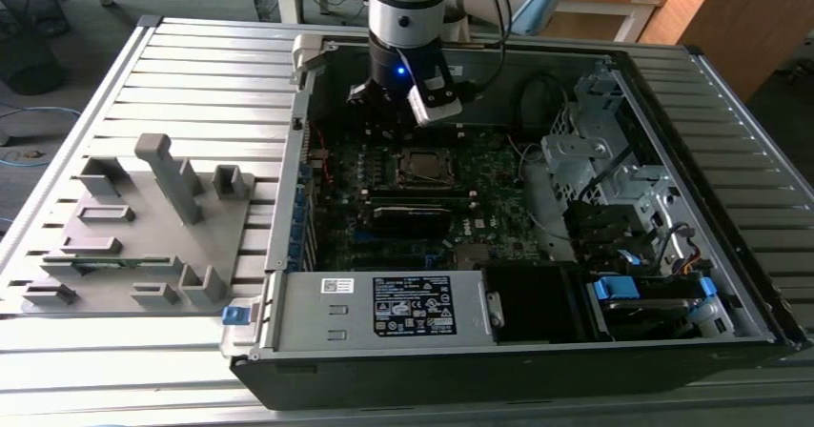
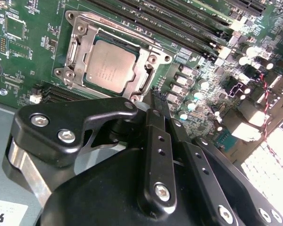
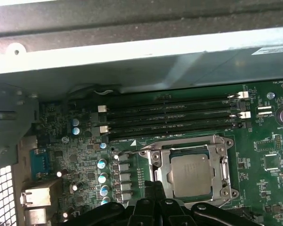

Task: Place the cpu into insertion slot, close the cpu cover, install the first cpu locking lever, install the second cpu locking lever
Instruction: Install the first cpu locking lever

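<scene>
**At the insertion slot: cpu seated, cover down, lever step in hand**

Inside the open computer case, which lies flat on the slatted table mid-frame in the exterior view, the green motherboard carries the slot.

- **Slot contents:** the cpu sits flat and square in its seat, upper left of the second wrist view.
- **Cover:** the cpu cover lies down over the cpu, and its window frames the chip's dull grey top.

Judgement: placing is done and the cover is closed, so the step in hand is the locking levers. I cannot tell whether either lever is latched.

My gripper has its jaws closed together and holds nothing. The tip hangs just beside the socket's lower right corner in the second wrist view. As far as I can judge, it is apart from the metal.

Lever work calls for:
- a closed tip set squarely on a thin arm;
- a push down, then sideways under its catch;
- no sliding onto the cover or the small capacitors near the socket.

The other container is a grey fixture on the table, left of the case in the exterior view. It has posts and pockets, and I cannot make out what lies in them.
</scene>
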Robot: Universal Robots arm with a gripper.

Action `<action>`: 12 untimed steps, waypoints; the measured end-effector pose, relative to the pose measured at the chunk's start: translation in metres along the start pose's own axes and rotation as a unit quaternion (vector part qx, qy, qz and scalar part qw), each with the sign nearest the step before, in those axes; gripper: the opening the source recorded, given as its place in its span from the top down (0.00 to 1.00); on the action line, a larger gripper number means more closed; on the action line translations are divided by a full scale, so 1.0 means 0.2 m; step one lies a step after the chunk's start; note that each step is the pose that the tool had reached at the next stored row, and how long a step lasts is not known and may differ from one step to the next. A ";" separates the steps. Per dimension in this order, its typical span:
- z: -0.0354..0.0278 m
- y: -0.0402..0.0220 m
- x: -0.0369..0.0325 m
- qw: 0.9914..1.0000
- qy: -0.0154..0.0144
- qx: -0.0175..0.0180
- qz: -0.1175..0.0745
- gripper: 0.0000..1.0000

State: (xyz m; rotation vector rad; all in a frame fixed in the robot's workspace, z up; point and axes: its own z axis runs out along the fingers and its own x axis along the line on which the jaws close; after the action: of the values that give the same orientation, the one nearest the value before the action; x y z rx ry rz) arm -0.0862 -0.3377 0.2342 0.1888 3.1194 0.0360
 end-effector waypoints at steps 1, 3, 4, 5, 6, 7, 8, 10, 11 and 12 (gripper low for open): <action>0.000 0.000 0.001 1.000 0.000 0.000 0.000 0.89; 0.000 0.000 0.001 1.000 0.000 0.000 0.000 0.89; 0.000 0.000 0.001 1.000 0.000 0.000 0.000 0.89; -0.003 -0.001 0.002 1.000 0.000 0.000 0.000 0.89; -0.006 -0.001 0.002 1.000 0.000 0.000 0.000 0.89; -0.009 0.000 0.002 1.000 0.000 0.000 0.000 0.89; -0.011 0.000 0.001 1.000 0.000 0.000 0.000 0.89; -0.012 0.000 0.001 1.000 0.000 0.000 0.000 0.89; -0.013 0.000 0.001 1.000 0.000 0.000 0.000 0.89; -0.014 0.000 0.001 1.000 0.000 0.000 0.000 0.89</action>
State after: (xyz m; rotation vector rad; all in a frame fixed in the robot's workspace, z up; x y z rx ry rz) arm -0.0865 -0.3377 0.2369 0.1887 3.1192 0.0362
